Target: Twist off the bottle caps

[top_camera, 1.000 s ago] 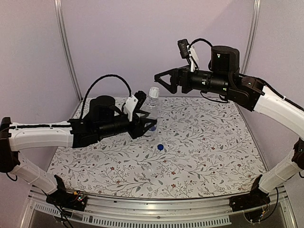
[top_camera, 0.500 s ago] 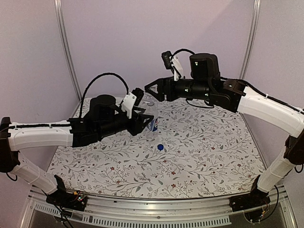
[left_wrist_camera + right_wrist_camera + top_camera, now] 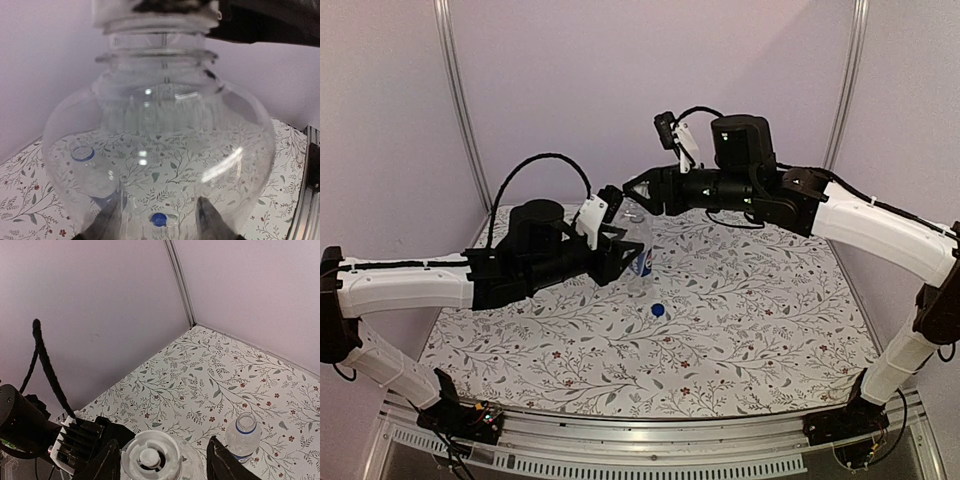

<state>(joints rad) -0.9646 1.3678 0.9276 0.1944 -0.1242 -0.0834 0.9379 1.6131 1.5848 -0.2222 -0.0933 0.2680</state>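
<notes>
My left gripper (image 3: pixel 625 255) is shut on the body of the unlabelled clear bottle (image 3: pixel 636 236), which it holds upright over the table. This bottle fills the left wrist view (image 3: pixel 160 150), between my fingers (image 3: pixel 107 222). Its whitish cap (image 3: pixel 150 457) is on the neck. My right gripper (image 3: pixel 162 445) reaches in from the right at cap height and stands open astride the cap, with a gap showing on the right side. The labelled bottle (image 3: pixel 244 440) stands uncapped just beyond, with a blue neck ring. The blue cap (image 3: pixel 658 310) lies loose on the cloth.
A floral cloth (image 3: pixel 750 300) covers the table, and pale walls with metal posts (image 3: pixel 460 110) close in the back and sides. My left arm's black cable (image 3: pixel 45 365) loops above its wrist, close to the right gripper.
My right gripper has come left and down to the top of the held bottle, and its jaws have narrowed around the cap. My left gripper keeps its grip in nearly the same place.
</notes>
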